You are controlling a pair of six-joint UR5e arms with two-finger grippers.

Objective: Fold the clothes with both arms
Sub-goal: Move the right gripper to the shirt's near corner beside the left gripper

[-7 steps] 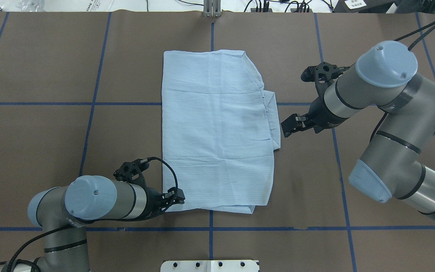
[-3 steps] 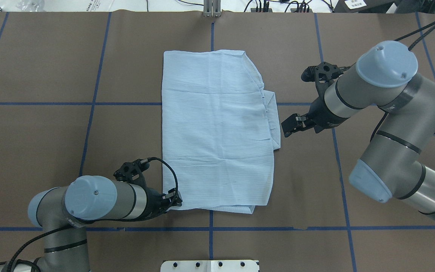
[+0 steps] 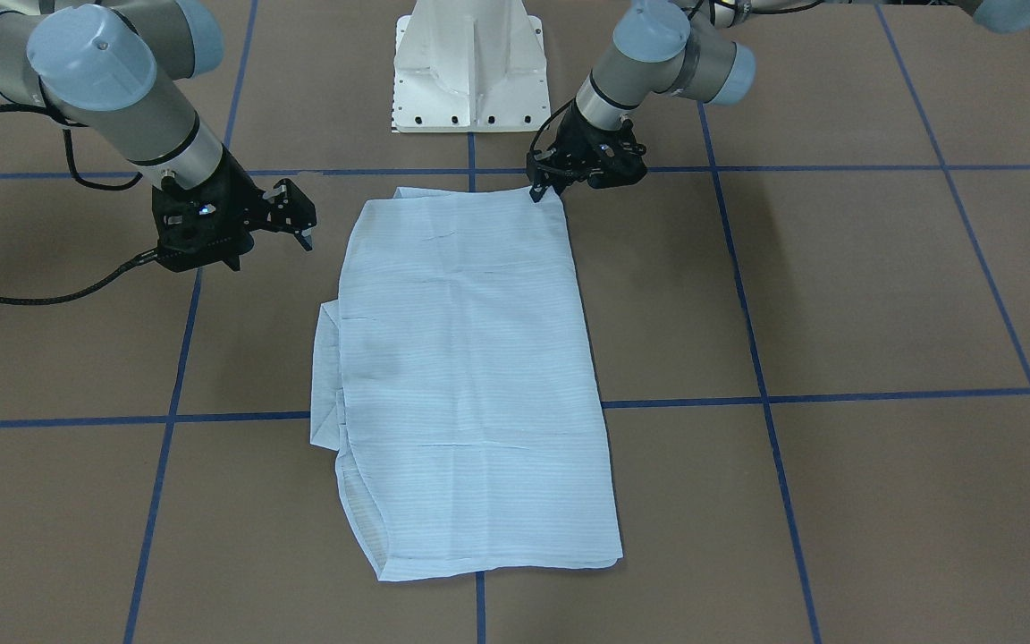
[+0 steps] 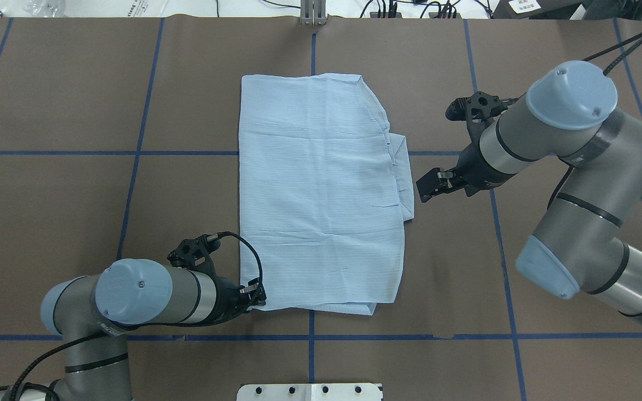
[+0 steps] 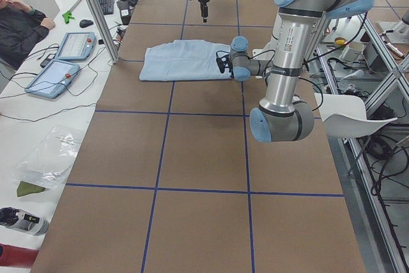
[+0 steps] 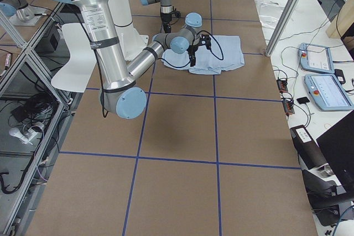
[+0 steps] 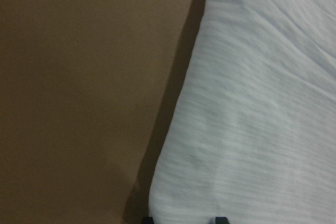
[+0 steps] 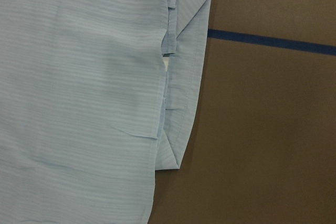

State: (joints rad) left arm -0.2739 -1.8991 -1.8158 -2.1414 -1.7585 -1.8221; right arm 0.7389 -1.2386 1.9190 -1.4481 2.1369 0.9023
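Observation:
The light-blue striped shirt [image 4: 321, 195] [image 3: 470, 376] lies folded flat as a tall rectangle in the middle of the table. A folded part [image 4: 404, 178] [image 8: 186, 77] sticks out on its right side. My left gripper [image 4: 258, 295] [image 3: 549, 183] sits low at the shirt's near left corner. In the left wrist view two black fingertips [image 7: 220, 220] show apart at the bottom edge, with cloth [image 7: 252, 103] between them. My right gripper [image 4: 424, 189] [image 3: 300, 224] hovers open just right of the protruding fold and holds nothing.
The brown table cover carries a grid of blue tape lines [image 4: 131, 152]. The white pedestal base [image 3: 470, 72] stands at the robot's edge. In the exterior left view, tablets [image 5: 61, 75] and a seated person [image 5: 19, 23] are on a side bench.
The left gripper has partly closed at the shirt's near corner, without moving from its place. The right arm has barely moved.

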